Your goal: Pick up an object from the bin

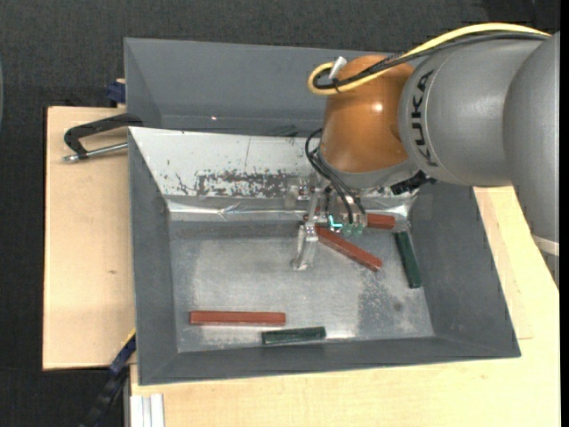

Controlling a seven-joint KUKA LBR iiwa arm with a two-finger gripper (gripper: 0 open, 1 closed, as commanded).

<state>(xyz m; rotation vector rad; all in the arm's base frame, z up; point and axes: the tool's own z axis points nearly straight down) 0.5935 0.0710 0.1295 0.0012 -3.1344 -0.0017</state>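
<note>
Bin (147,265) floor was open across left half and centre. Red bar (236,318), dark green bar (293,334) lay along front edge. Red stick (351,250), green stick (408,261) cluttered right side, arm (462,105) overhead there.

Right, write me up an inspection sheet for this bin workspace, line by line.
Surface: grey metal bin, floor bare in the middle, dark specks on the far wall.
Job's things: slanted red-brown bar right of centre, its upper end beneath the gripper; whether it is gripped cannot be told.
Clutter: short red piece and dark green bar at the right; long red-brown bar and second green bar along the near wall.
Grippers: gripper low in the bin near the far wall; open or shut cannot be told.
Cables: yellow cable looped over the orange wrist cover.
Surroundings: dark floor behind the bin.
</note>
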